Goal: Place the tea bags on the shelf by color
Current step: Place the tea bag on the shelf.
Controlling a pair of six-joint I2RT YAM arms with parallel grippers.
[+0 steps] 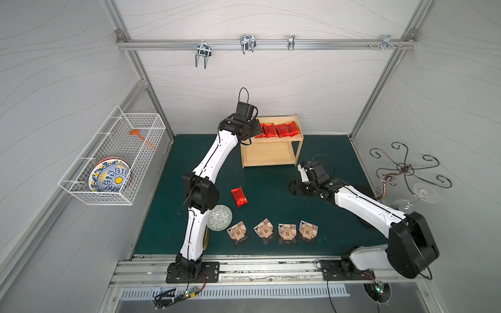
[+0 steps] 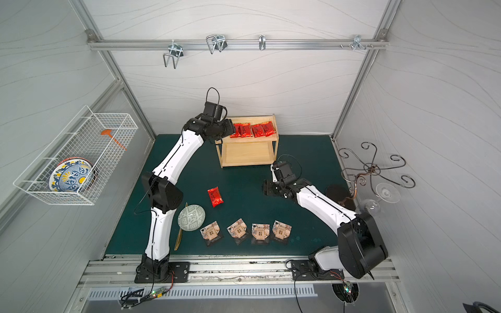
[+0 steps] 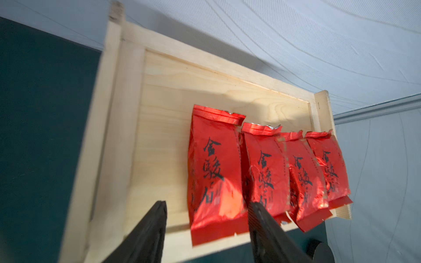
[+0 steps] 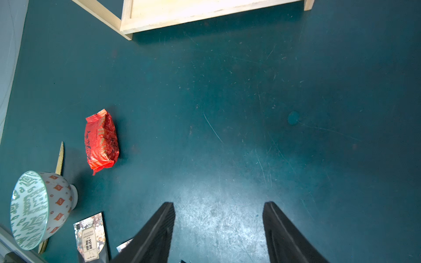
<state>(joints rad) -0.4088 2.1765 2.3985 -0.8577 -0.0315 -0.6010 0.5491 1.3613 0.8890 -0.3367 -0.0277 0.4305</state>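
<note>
Left wrist view: the left gripper (image 3: 207, 205) has its black jaws spread, gripping nothing — the nearest red foil sachet (image 3: 214, 173) lies flat between them on the top tier of the pine shelf (image 3: 127, 113), first in a row of four crinkly, shiny packets with dark brush lettering. The right gripper (image 4: 218, 205) is slack too, ribbed jaws parted wide over bare, scuffed green mat (image 4: 227, 102). A fifth red sachet (image 1: 239, 196) sits on the mat mid-table, and four tan pouches (image 1: 286, 231) are lined up near the front edge — right beside a round patterned bowl (image 4: 29, 209).
</note>
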